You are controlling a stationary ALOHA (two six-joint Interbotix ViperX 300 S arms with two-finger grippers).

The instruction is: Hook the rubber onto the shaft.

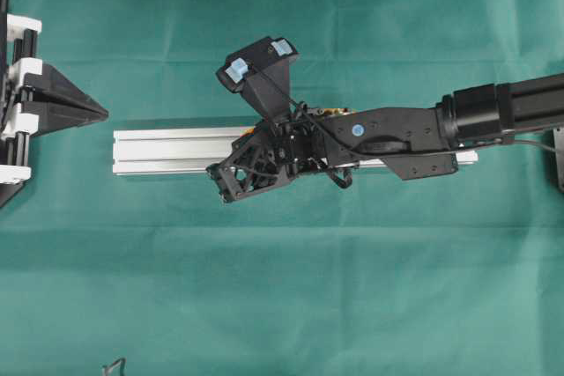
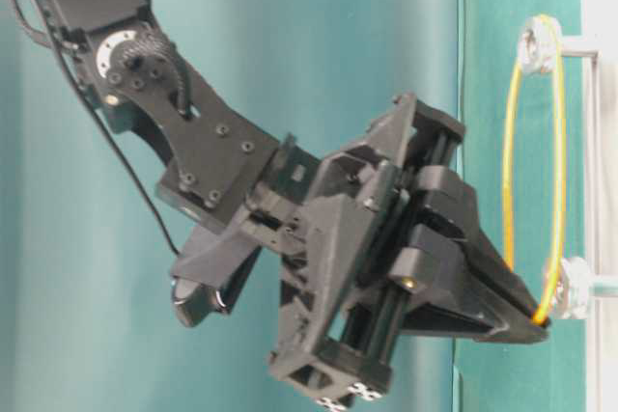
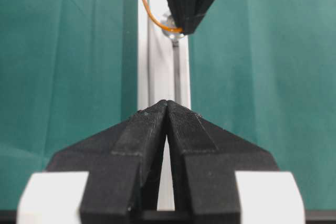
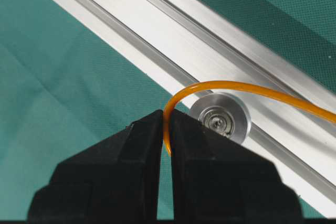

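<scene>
Green cloth is covering the desk [image 1: 282,305]; the silver rail [image 1: 167,149] is lying across its middle. The right end effector [image 4: 167,129] is pinching the rubber [image 4: 252,90] beside the shaft's pulley [image 4: 219,121]. Judgement: keep tension, lift the loop over the rim, seat it in the groove. The left end effector [image 3: 167,109] is sitting clenched, empty, near the left edge.
</scene>
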